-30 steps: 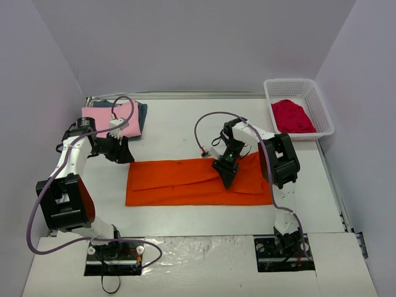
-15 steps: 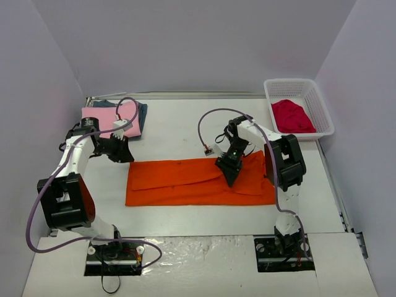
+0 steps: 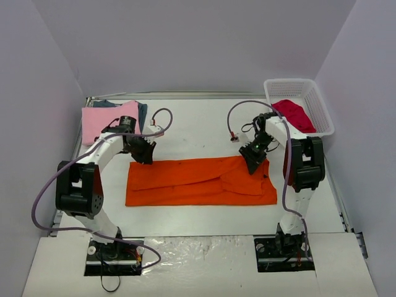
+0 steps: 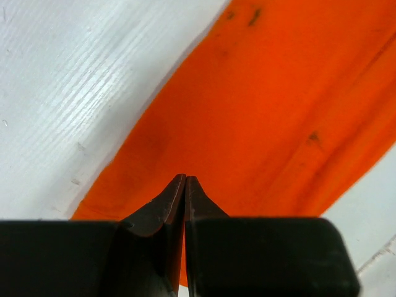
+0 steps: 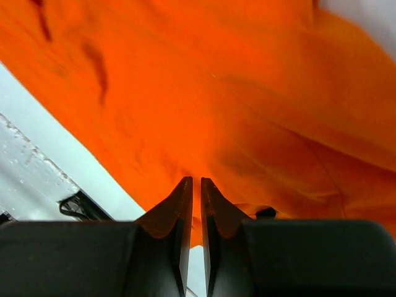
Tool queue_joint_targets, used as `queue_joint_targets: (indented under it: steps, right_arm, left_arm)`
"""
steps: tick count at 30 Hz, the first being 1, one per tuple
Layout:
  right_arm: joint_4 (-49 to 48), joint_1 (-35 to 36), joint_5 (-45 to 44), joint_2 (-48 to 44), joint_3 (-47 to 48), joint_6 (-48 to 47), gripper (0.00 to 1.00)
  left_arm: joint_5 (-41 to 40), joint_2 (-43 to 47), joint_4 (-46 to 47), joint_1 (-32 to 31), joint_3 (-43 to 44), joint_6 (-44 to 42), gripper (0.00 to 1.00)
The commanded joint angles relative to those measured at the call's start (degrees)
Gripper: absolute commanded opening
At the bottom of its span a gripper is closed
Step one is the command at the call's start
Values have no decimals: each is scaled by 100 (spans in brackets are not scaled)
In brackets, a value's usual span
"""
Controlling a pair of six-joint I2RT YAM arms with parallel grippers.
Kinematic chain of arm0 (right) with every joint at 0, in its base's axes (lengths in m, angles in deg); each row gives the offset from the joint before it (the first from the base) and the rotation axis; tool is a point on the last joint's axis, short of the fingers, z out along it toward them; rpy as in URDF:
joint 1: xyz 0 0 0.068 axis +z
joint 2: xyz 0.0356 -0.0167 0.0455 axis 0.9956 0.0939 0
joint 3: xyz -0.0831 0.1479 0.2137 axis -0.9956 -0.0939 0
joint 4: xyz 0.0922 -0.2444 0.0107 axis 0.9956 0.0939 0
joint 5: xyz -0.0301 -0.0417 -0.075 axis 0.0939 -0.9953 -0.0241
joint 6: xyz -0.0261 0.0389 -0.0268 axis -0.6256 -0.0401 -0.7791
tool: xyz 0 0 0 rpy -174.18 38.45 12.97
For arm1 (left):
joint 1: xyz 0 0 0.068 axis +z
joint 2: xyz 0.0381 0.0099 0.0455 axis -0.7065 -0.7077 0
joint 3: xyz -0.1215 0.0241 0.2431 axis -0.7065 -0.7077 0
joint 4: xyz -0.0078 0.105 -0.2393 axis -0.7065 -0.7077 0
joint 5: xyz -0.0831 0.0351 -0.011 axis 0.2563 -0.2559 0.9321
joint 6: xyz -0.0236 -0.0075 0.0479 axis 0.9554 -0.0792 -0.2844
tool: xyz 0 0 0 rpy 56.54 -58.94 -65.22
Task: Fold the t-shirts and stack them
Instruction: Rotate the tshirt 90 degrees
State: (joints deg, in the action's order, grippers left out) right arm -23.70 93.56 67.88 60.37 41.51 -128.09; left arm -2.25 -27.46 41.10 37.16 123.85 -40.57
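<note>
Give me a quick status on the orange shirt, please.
Left gripper shut at far-left corner of orange shirt, grip unclear. Right gripper moving over its right part. Shirt flat, a long strip. Nothing in the way.

I'm watching the left gripper [image 3: 146, 156] swinging in from beside the pink t-shirt [image 3: 105, 117] to the far left corner of the orange t-shirt [image 3: 185, 182], its jaws pinching together there. The right gripper [image 3: 252, 166] is shifting from the shirt's middle to its far right corner, jaws narrowing onto the cloth.
</note>
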Motion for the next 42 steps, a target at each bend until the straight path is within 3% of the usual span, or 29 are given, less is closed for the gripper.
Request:
queue_joint_targets:
  steps: [1, 13, 21, 28, 32, 36, 42]
  right_arm:
    - [-19, -121, -403, -191, -292, 185, 7]
    - [-406, -552, -737, 310, -697, 237, 4]
    - [-565, -842, -1123, 1126, 40, 527, 0]
    - [-153, -816, -1195, 2609, 2209, 940, 0]
    - [340, -641, -1019, 3508, 4384, 1116, 0]
    - [605, -325, -1167, 4291, 5961, 1301, 0]
    - [-553, 325, -1387, 4362, 6220, 1388, 1]
  left_arm:
    - [-618, -339, 357, -99, 171, 263, 2]
    - [-2516, -1149, 453, -670, -101, 88, 2]
    - [-3431, -1053, 269, -1022, -452, -52, 2]
    - [-3458, -816, -178, -1391, -628, -114, 2]
    - [-3186, -825, -355, -1804, -769, -36, 2]
    - [-2923, -903, -425, -2287, -752, 123, 2]
    - [-2350, -1132, -505, -3078, -576, 412, 2]
